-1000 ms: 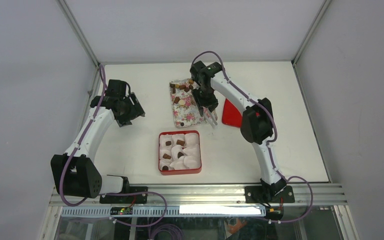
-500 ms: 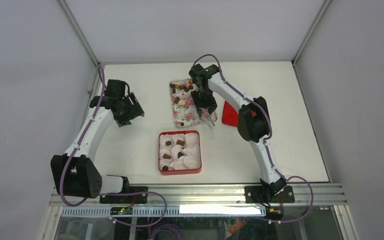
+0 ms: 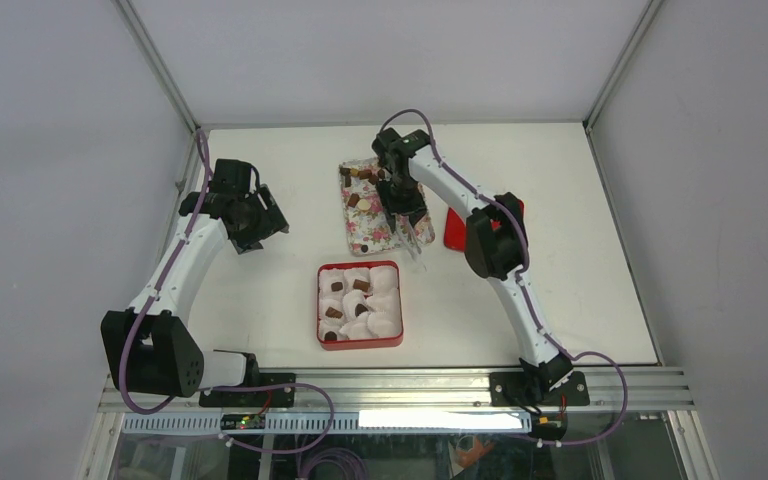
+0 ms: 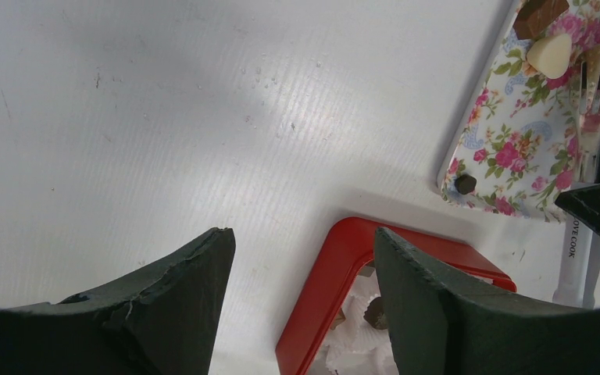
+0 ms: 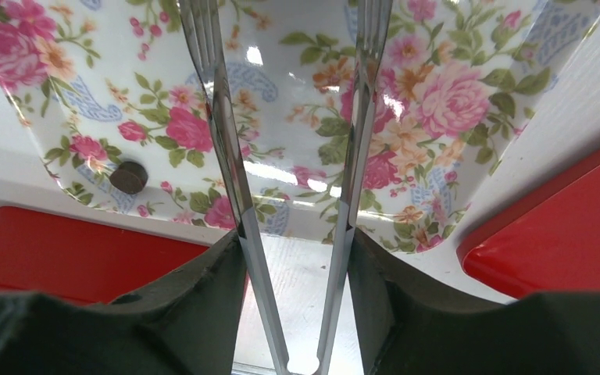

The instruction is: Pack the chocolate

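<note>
Chocolate pieces [image 3: 363,175] lie at the far end of a floral tray [image 3: 370,225]. One dark round piece [image 5: 128,177] sits near the tray's near corner; it also shows in the left wrist view [image 4: 465,184]. A red box [image 3: 324,320] holds white paper cups, a few with chocolate [image 3: 337,287] in them. My right gripper [image 3: 408,215] is shut on metal tongs [image 5: 226,156]. The tongs' arms are apart and empty over the tray [image 5: 453,101]. My left gripper [image 3: 260,225] is open and empty, above the table left of the tray.
A red lid [image 3: 455,228] lies right of the tray, next to the right arm; it also shows in the right wrist view [image 5: 562,226]. The red box's corner [image 4: 328,273] shows between the left fingers. White walls enclose the table.
My right gripper has shifted a little left with the tongs, from the tray's right edge to over its near part. The left arm has not moved.
</note>
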You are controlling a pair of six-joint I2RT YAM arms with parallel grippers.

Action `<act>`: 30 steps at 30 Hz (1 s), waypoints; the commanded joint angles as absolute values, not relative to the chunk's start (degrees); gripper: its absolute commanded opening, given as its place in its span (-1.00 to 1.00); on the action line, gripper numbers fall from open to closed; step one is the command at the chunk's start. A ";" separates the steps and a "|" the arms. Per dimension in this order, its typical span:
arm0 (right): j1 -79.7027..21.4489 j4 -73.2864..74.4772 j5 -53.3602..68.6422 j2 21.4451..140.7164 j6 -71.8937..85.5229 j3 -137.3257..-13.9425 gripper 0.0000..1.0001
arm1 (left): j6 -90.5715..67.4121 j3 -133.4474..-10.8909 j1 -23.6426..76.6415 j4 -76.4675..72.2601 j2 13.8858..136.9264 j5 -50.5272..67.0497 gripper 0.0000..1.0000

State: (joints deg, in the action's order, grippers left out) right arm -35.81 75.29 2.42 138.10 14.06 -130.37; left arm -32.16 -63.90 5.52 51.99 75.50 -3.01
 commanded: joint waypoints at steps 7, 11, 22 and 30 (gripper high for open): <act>-36.22 76.06 3.13 138.36 13.63 -136.18 -0.24 | -31.11 -65.11 5.01 51.30 73.74 -3.94 0.36; -36.59 75.25 3.23 135.47 13.48 -133.33 -0.42 | -31.11 -65.26 4.95 51.28 73.84 -3.95 0.36; -37.70 75.64 3.46 128.00 10.73 -124.12 -0.26 | -31.35 -64.57 4.92 51.33 73.39 -3.95 0.36; -37.70 76.08 2.03 127.87 10.45 -121.44 0.02 | -31.73 -64.41 4.92 51.33 73.23 -3.47 0.36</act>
